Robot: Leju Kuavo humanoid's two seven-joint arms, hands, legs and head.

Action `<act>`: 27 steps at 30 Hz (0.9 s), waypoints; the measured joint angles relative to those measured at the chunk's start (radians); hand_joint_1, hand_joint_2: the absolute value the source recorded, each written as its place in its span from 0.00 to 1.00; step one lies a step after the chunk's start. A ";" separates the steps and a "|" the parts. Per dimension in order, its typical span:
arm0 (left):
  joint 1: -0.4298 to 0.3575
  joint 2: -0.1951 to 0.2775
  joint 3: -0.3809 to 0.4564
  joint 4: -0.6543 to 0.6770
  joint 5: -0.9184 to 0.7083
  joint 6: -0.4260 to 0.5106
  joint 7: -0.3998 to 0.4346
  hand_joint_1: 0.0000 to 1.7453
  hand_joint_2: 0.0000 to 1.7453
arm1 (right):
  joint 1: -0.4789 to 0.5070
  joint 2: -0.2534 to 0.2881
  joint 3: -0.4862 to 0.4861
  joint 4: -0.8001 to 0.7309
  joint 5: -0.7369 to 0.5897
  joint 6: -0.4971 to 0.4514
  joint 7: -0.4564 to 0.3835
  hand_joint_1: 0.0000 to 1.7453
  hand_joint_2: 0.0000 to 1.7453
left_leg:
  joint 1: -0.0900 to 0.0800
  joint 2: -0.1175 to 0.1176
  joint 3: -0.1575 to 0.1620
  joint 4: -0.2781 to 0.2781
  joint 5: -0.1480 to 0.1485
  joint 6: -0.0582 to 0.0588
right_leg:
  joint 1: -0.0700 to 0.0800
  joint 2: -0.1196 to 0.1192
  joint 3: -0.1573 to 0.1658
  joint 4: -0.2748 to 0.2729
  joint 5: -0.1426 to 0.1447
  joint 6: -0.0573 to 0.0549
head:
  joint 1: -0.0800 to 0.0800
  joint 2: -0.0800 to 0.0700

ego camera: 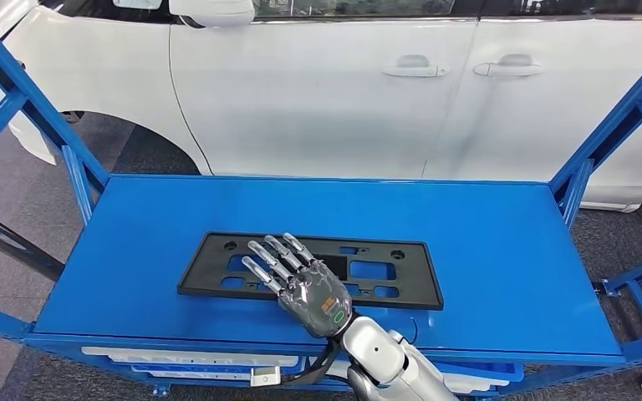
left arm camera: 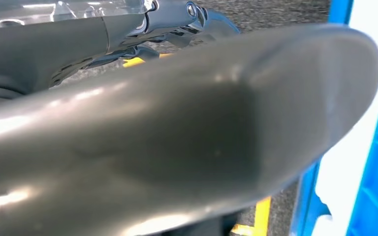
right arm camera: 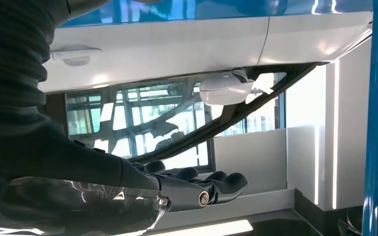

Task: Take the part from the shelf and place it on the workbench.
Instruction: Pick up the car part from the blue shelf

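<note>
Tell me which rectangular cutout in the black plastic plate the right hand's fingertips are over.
The left-hand large cutout of the flat black plastic plate: the right hand has its fingers spread over it, while the right-hand large cutout lies uncovered.

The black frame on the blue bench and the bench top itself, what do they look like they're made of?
The black frame looks like moulded plastic with a matte finish: it is thin and flat, with rounded cut-out windows, small holes and no glare. The blue bench top looks like painted sheet metal: a smooth, even coat with a soft sheen and a folded front edge. The right hand is held above the frame, fingers spread.
</note>
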 joint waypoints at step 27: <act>-0.003 0.006 -0.014 0.000 0.002 -0.012 -0.005 0.00 0.00 | -0.077 -0.005 0.078 0.156 -0.064 -0.007 -0.068 0.00 1.00 | 0.005 0.001 -0.109 0.226 -0.102 -0.018 | -0.008 -0.004 -0.008 -0.007 0.011 -0.004 | 0.003 0.000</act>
